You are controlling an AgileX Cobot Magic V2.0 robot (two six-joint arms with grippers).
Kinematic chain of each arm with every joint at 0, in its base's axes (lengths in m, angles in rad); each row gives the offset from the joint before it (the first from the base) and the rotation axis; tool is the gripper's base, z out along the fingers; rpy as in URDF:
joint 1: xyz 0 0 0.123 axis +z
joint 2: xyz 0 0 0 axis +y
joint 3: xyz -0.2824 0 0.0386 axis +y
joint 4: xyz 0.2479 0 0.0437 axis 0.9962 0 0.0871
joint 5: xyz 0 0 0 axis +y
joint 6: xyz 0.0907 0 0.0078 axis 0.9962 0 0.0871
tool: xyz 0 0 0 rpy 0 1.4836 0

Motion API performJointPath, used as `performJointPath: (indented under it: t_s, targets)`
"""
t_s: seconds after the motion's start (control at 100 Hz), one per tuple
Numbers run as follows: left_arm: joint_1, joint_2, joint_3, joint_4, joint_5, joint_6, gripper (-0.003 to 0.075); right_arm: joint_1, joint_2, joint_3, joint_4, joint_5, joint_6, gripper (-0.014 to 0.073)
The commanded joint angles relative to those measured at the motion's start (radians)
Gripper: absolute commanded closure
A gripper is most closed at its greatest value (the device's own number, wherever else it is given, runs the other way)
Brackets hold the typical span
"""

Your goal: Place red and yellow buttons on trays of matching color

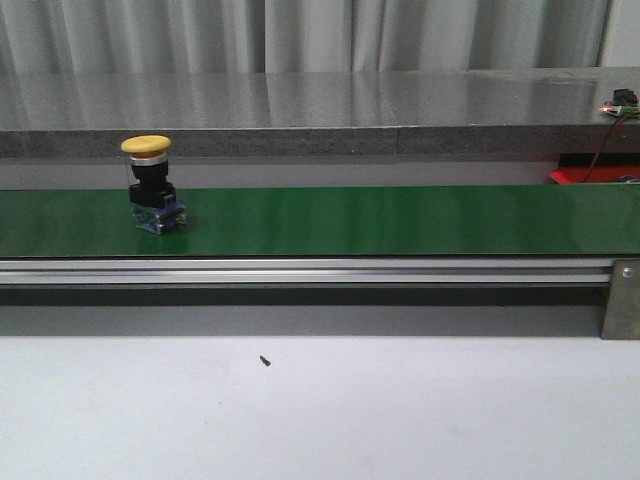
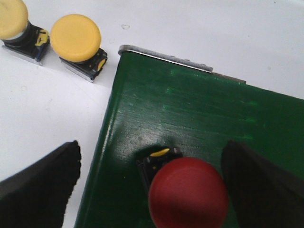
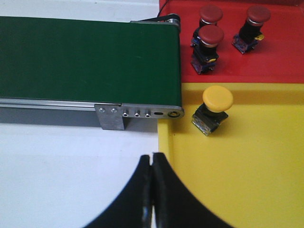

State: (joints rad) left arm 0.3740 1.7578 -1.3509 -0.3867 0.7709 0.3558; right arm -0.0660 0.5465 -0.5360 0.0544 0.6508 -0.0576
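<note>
A lab or industrial test cell: a green conveyor belt (image 1: 380, 220) on an aluminium rail (image 1: 300, 271) crosses a plain white tabletop (image 1: 320, 410), with grey curtains (image 1: 300, 35) behind and loose wiring (image 1: 600, 150) at one end.

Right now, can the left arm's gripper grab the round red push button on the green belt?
Probably yes. The left gripper is open, with its black fingers on either side of the round red push button on the green belt. Nothing else sits between them, so closing should catch it.
</note>
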Motion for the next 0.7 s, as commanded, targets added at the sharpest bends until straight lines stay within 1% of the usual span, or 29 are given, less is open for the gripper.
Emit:
performJointPath:
  t_s: [0.0, 0.08, 0.16, 0.2, 0.25, 0.3, 0.37, 0.41, 0.42, 0.44, 0.49, 0.51, 0.52, 0.69]
  targets:
    - [-0.003, -0.057, -0.030, -0.037, -0.025, 0.003, 0.0099, 0.000, 0.000, -0.023, 0.001, -0.062, 0.000, 0.0662]
    - [-0.003, -0.089, -0.030, -0.076, -0.024, 0.033, 0.0099, 0.000, 0.000, -0.023, 0.001, -0.062, 0.000, 0.0662]
    - [-0.003, -0.138, -0.030, -0.152, -0.012, 0.115, 0.0102, 0.000, 0.000, -0.023, 0.001, -0.062, 0.000, 0.0662]
    - [-0.003, -0.163, -0.030, -0.190, 0.005, 0.157, 0.0115, 0.000, 0.000, -0.023, 0.001, -0.062, 0.000, 0.0662]
    - [-0.010, -0.192, -0.030, -0.210, 0.033, 0.183, 0.0152, 0.000, 0.000, -0.023, 0.001, -0.062, 0.000, 0.0662]
    - [-0.024, -0.218, -0.030, -0.210, 0.054, 0.183, 0.0210, 0.000, 0.000, -0.023, 0.001, -0.062, 0.000, 0.0662]
    - [-0.044, -0.254, -0.017, -0.210, 0.067, 0.183, 0.0332, 0.000, 0.000, -0.023, 0.001, -0.062, 0.000, 0.0662]
    - [-0.057, -0.274, -0.007, -0.210, 0.071, 0.183, 0.0433, 0.000, 0.000, -0.023, 0.001, -0.062, 0.000, 0.0662]
    - [-0.060, -0.277, -0.004, -0.210, 0.071, 0.183, 0.0470, 0.000, 0.000, -0.023, 0.001, -0.062, 0.000, 0.0662]
    - [-0.067, -0.288, 0.003, -0.210, 0.071, 0.183, 0.0507, 0.000, 0.000, -0.023, 0.001, -0.062, 0.000, 0.0662]
    - [-0.087, -0.313, 0.023, -0.210, 0.071, 0.183, 0.0659, 0.000, 0.000, -0.023, 0.001, -0.062, 0.000, 0.0662]
    - [-0.097, -0.324, 0.033, -0.210, 0.071, 0.183, 0.0698, 0.000, 0.000, -0.023, 0.001, -0.062, 0.000, 0.0662]
    - [-0.105, -0.327, 0.037, -0.210, 0.071, 0.183, 0.0734, 0.000, 0.000, -0.023, 0.001, -0.062, 0.000, 0.0662]
    - [-0.193, -0.405, 0.134, -0.203, 0.017, 0.161, 0.0740, 0.000, 0.000, -0.023, 0.001, -0.062, 0.000, 0.0662]
